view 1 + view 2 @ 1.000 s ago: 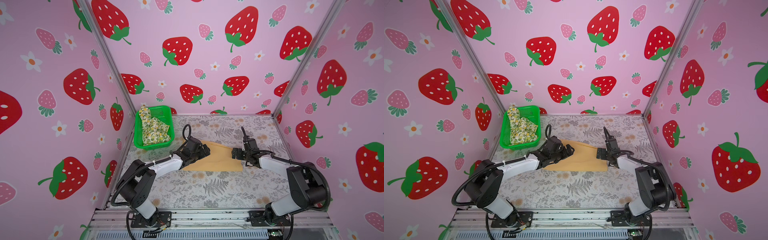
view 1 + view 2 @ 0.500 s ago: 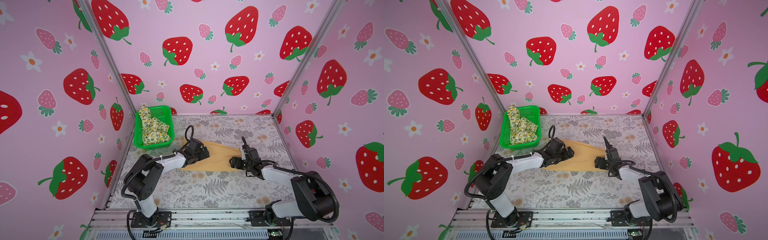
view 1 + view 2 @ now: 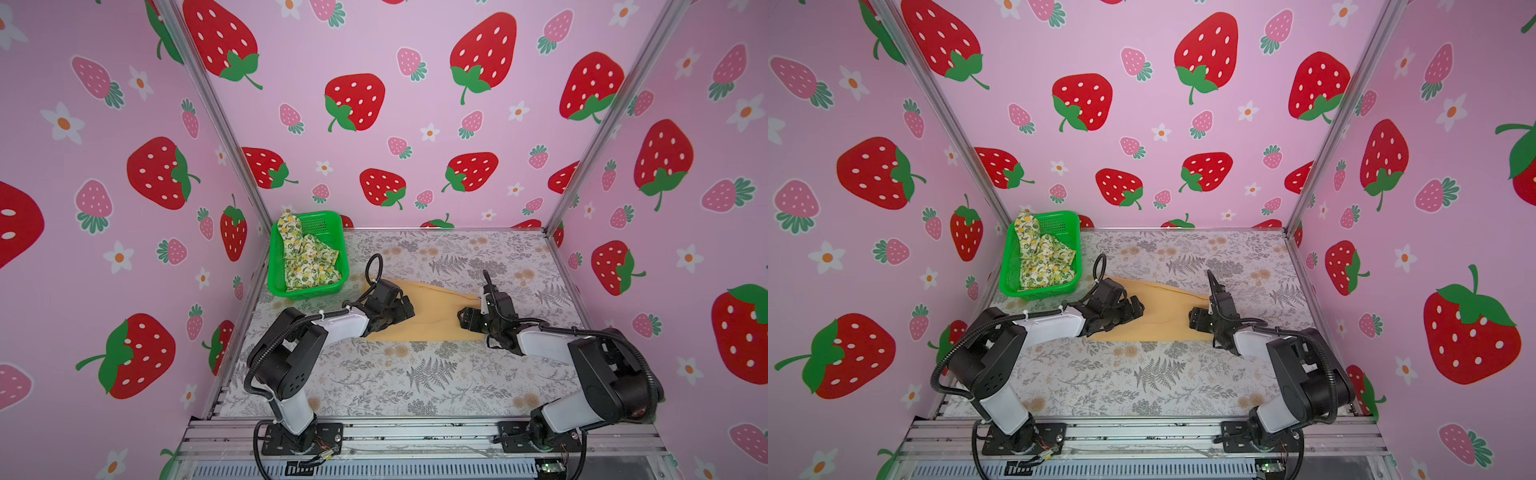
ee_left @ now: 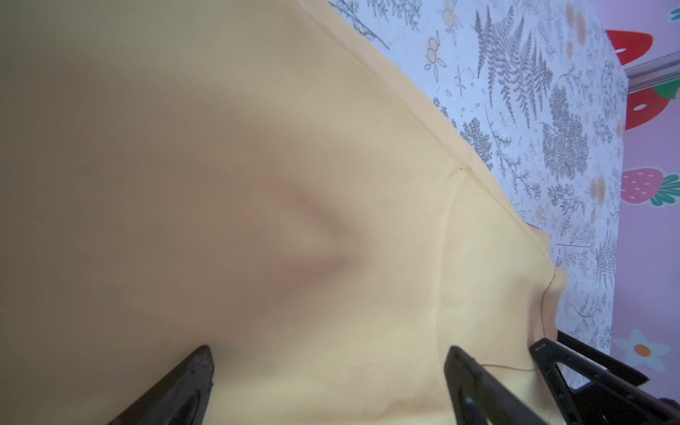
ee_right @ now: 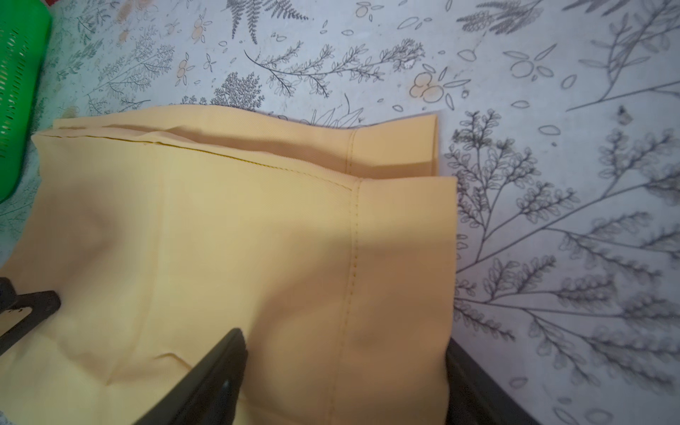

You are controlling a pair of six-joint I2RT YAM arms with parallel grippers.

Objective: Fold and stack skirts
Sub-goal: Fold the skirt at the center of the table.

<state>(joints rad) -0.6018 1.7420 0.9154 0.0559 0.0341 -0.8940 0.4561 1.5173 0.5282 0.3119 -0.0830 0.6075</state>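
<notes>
- In both top views, the mustard-yellow skirt [image 3: 432,311] lies flat in the middle of the worktop [image 3: 415,374]. The lemon-print skirt [image 3: 309,259] sits bunched in the green basket [image 3: 328,218] at the far left corner.
- Same views: the left end effector [image 3: 401,309] is low over the yellow cloth's left end, and the right end effector [image 3: 465,318] is at its right end. The 2 face each other.
- Left wrist: the left end effector [image 4: 327,351] has its jaws spread wide over the mustard-yellow skirt [image 4: 331,184], nothing pinched.
- Right wrist: the right end effector [image 5: 342,338] stands open too. 1 finger is on top of the skirt, the other just beside its stitched hem, and the cloth between them is unclamped. A lower layer peeks out beyond the top one.
</notes>
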